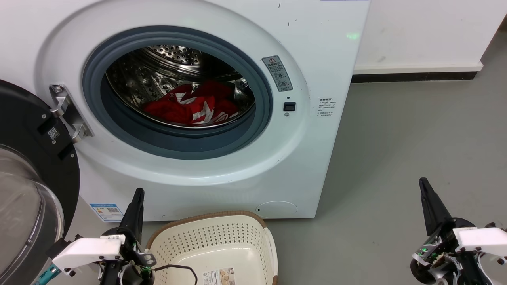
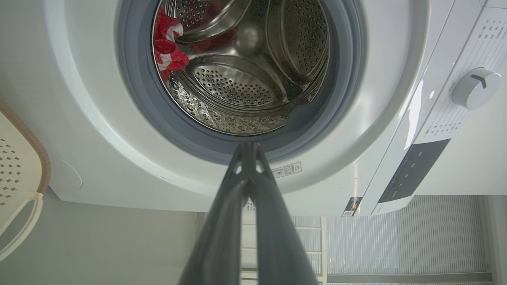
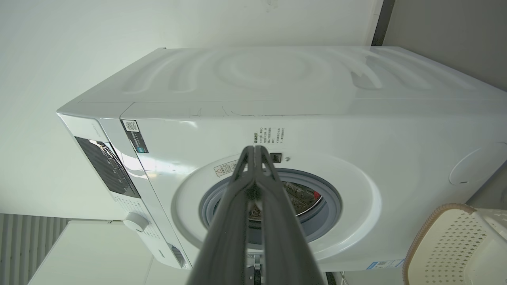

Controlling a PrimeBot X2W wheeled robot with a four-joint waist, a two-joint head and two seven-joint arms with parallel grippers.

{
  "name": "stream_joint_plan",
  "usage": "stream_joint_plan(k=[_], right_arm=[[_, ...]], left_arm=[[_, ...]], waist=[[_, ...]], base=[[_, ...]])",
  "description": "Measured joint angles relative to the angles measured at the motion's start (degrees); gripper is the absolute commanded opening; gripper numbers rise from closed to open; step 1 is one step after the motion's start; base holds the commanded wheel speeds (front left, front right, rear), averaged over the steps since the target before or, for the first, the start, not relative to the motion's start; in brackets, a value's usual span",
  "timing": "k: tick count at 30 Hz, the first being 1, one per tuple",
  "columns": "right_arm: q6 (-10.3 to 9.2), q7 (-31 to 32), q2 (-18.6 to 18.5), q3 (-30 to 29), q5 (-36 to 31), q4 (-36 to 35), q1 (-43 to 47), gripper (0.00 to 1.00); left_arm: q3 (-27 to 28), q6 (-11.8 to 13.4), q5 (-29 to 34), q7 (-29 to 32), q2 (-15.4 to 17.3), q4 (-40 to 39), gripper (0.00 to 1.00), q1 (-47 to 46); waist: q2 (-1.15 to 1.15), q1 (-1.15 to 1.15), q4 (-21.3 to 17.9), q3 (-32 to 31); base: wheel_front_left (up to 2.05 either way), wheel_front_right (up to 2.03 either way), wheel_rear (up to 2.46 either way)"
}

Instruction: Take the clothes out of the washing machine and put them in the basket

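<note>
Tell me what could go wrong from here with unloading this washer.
The clothes lie low in the drum behind the grey seal; dragged out, they may catch on its lip.
The open door stands close beside the left tool; a swing could strike it.
The basket sits right beside that tool and could get nudged.

Smooth grey floor (image 1: 396, 158), white washing machine (image 1: 317, 59) standing on it beside a white wall (image 1: 416, 31) with dark skirting (image 1: 412, 77), cream perforated basket (image 1: 210, 237) with brown rim on the floor just before the machine's front.
</note>
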Motion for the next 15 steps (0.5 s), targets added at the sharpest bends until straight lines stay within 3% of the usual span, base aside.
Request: stream_joint_plan(k=[15], right_arm=[[0.00,0.0,0.0,0.0,0.0,0.0,0.0,0.00]], left_arm=[[0.0,0.0,0.0,0.0,0.0,0.0,0.00,0.0]], waist=[[0.00,0.00,0.0,0.0]], base=[[0.00,0.00,0.00]])
